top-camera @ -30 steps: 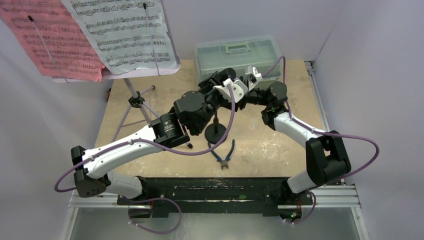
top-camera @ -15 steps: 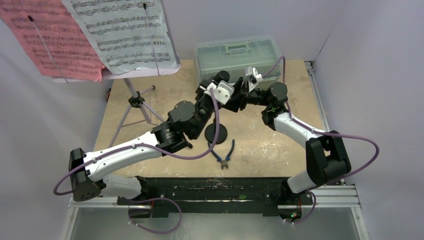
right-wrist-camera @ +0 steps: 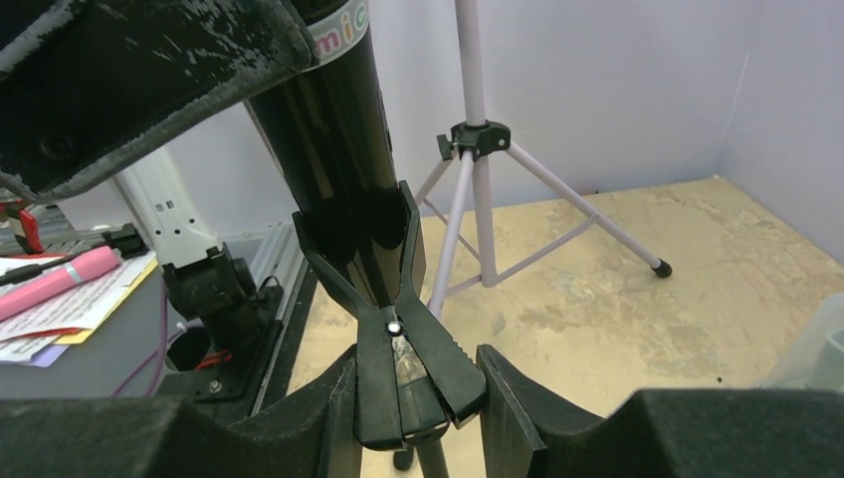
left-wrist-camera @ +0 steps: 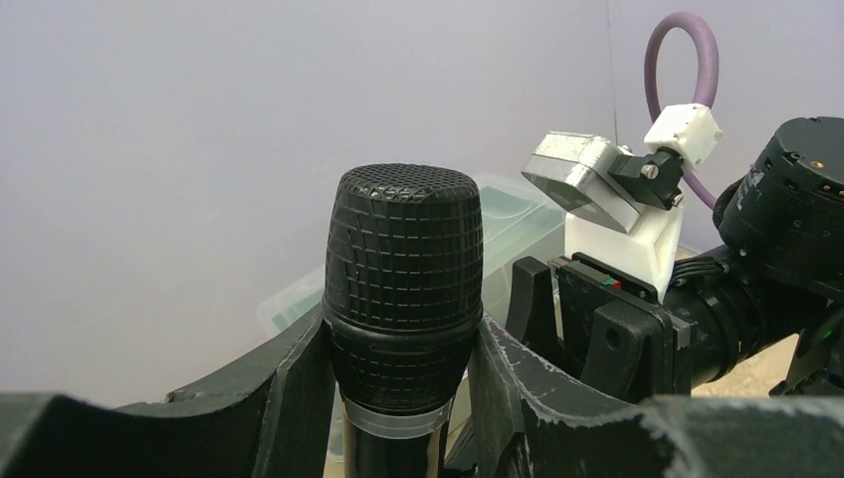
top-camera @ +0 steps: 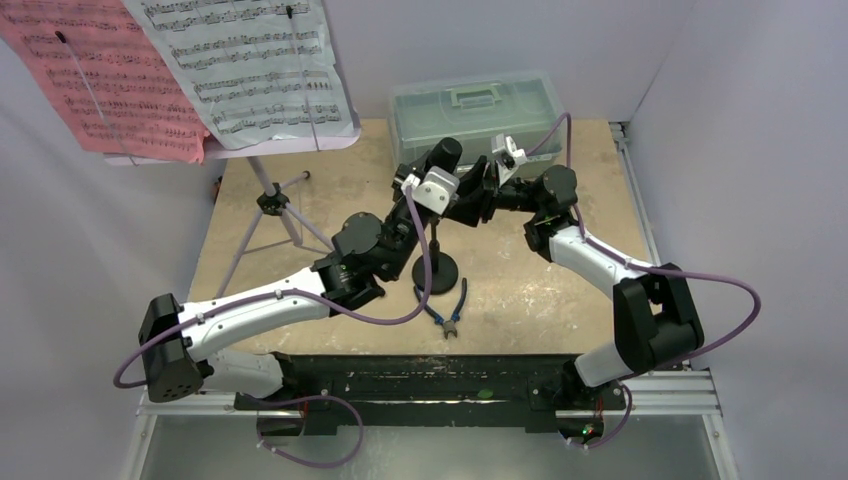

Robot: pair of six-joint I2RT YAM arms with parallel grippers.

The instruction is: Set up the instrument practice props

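**Left gripper** (left-wrist-camera: 400, 368) clamped on the black microphone (left-wrist-camera: 403, 249) just below its grille. **Right gripper** (right-wrist-camera: 418, 393) closed on the levers of the stand clip (right-wrist-camera: 403, 344), whose prongs flank the microphone's barrel. The black round-based stand (top-camera: 435, 268) rests on the table beside the blue-handled pliers (top-camera: 448, 305). Hazards: releasing either grip before the barrel seats fully may let the microphone slip out. A sideways push may tip the stand.

Gripper (right-wrist-camera: 413, 383): clamped on clip (right-wrist-camera: 398, 299) handles.
Mic (right-wrist-camera: 333, 129): in clip fork, above fingers.
Lilac stand (right-wrist-camera: 478, 139): upright, beyond clip.
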